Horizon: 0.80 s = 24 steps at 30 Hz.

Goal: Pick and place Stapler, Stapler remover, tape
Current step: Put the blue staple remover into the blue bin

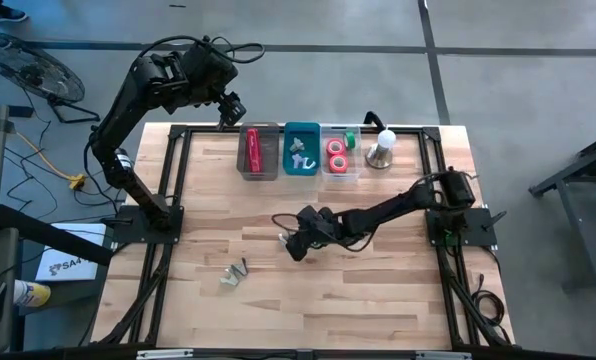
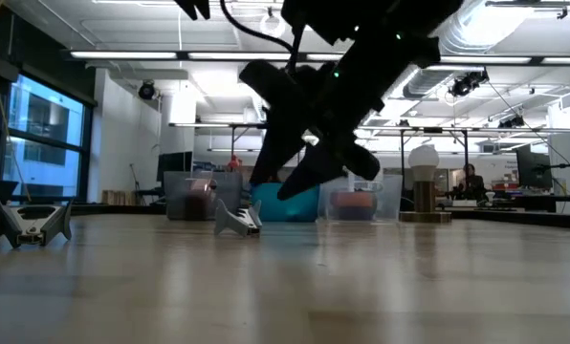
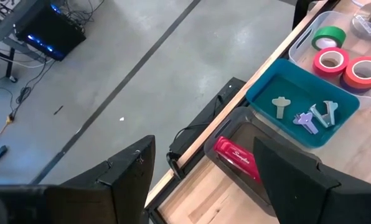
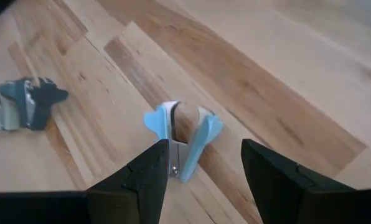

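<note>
A light blue staple remover lies on the wooden table near its middle. My right gripper hovers open just above and short of it, slanting down, one finger on either side of its near end. In the low view the remover rests on the table with the gripper above it. The red stapler lies in a clear bin at the far edge. Tape rolls sit in another clear bin. My left gripper hangs open, high above the far left corner.
A teal bin between the two clear ones holds several staple removers. A dark staple remover lies nearer the front left of the table. A white-topped stand is at the far right. Black frame rails run along the table's sides.
</note>
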Available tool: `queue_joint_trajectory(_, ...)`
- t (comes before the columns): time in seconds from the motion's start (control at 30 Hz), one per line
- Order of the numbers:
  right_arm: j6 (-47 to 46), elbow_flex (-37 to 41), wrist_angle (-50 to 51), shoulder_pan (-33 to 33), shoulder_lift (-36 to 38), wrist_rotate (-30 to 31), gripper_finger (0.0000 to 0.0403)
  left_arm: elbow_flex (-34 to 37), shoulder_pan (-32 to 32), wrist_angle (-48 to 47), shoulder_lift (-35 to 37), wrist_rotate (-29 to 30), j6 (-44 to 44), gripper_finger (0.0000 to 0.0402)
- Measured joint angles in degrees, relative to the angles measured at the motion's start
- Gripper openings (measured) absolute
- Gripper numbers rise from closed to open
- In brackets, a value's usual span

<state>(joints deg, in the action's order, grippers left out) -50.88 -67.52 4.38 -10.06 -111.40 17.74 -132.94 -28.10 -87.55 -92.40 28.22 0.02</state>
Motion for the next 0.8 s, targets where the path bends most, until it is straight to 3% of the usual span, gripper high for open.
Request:
queue_joint_trajectory(0.67,0.0,-0.2,-7.7,-1.4,-5.7,7.0,0.0193,0.0,0.0,0.0,0.0,-0.3,1.2,0.0266)
queue_joint_trajectory(0.8,-0.3,-0.2,-8.6,-1.2,-7.1,6.1,0.0192,0.0,0.0,0.0,0.0,-0.5,1.2,0.0266)
